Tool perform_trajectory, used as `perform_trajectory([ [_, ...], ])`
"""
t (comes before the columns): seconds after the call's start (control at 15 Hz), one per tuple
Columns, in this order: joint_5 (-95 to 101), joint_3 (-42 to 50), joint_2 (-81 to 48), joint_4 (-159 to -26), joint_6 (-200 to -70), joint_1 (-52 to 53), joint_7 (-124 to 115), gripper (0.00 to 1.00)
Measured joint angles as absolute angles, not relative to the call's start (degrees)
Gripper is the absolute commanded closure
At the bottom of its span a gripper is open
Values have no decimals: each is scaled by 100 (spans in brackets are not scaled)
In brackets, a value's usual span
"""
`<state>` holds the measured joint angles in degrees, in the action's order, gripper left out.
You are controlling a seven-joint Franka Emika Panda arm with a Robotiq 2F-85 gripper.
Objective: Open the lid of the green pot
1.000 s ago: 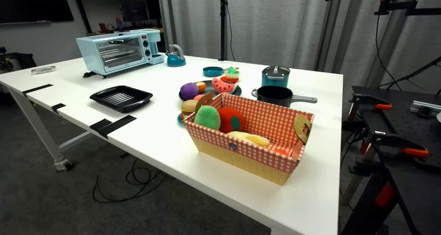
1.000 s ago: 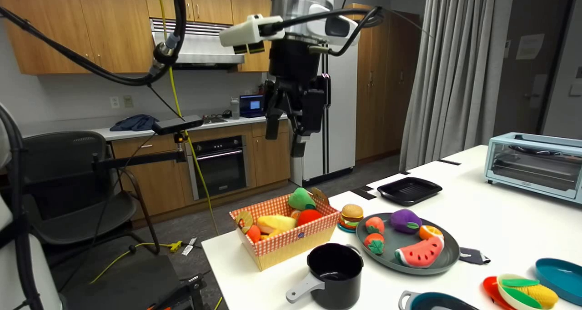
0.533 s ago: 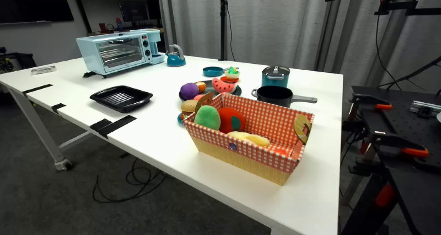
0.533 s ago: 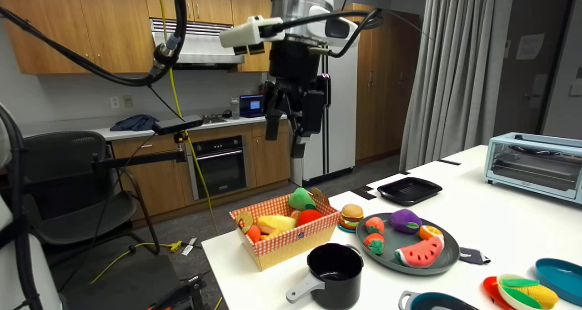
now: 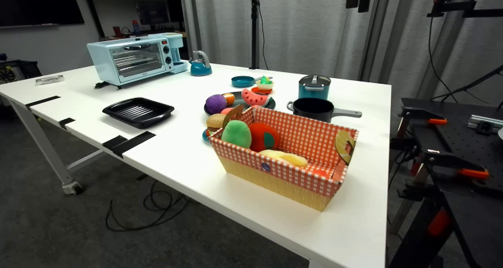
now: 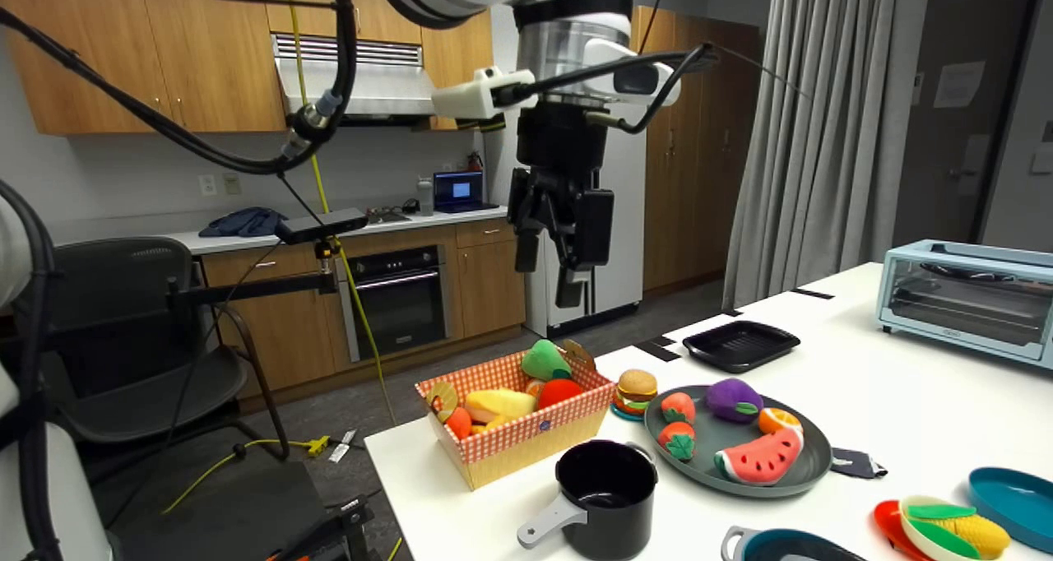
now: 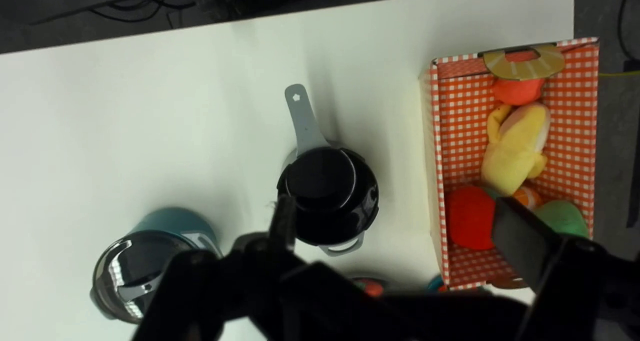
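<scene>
While the end effector (image 7: 399, 213) is spread apart, nothing is gripped. From it, the lid (image 7: 145, 263) on the green pot (image 7: 172, 222) is seen towards nine o'clock in the wrist view.

Wrist view: glare on lid (image 7: 134, 270), soft shadows across tabletop (image 7: 150, 131), end effector (image 7: 397, 205) blurred.

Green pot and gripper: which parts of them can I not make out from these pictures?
Most of the green pot, in an exterior view: cut off by the bottom edge.
Upper part of the gripper, in an exterior view: cut off by the top edge.
The green pot's inside, wrist view: covered by the dark lid.
Part of the lid, wrist view: hidden behind the gripper, itself blurred.
</scene>
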<state>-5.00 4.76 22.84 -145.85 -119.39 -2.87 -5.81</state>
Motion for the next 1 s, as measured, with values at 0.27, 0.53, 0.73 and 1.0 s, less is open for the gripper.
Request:
perform_trajectory([
  [0.27,-500,478,1929,-14556,-12735,-479,-1020,0],
  [0.53,-457,479,1510,-14495,-13641,-725,-1577,0],
  [0.73,-350,480,1187,-14445,-14315,-904,-2097,0],
  [1.0,181,478,747,-14390,-15161,-1152,-3132,0],
])
